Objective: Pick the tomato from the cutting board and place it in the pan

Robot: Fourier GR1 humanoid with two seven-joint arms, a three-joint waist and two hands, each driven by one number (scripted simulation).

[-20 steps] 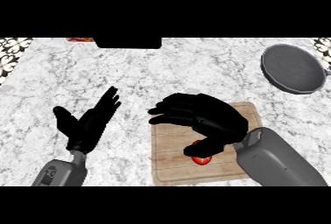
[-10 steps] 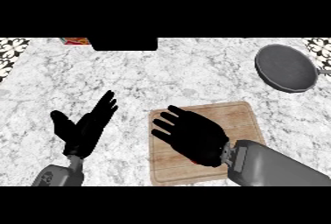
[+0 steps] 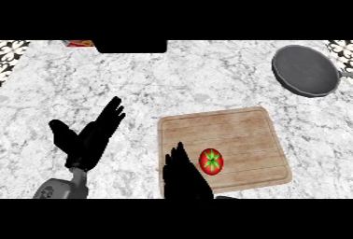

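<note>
Plainly, the tomato (image 3: 211, 161) lies free on the wooden cutting board (image 3: 228, 126), near the board's front edge, stem end up with its green star showing. Nothing holds it. The right hand (image 3: 183, 175) rises from the lower edge just beside the tomato on its left, fingers straight and close together, pointing up the board; it lies over the board's front left corner and does not appear to touch the fruit, though the gap is slim. That position suits a sideways approach: the fingers would need to spread and curl around the tomato before any lift. The left hand (image 3: 86, 137) is held above the marble counter (image 3: 172, 74) to the left of the board, fingers spread and relaxed, thumb out, taking no part. The dark round pan (image 3: 305, 70) sits well apart at the far right corner of the counter, its inside bare, so the carry will run diagonally away and rightward. The pick is not yet made.
</note>
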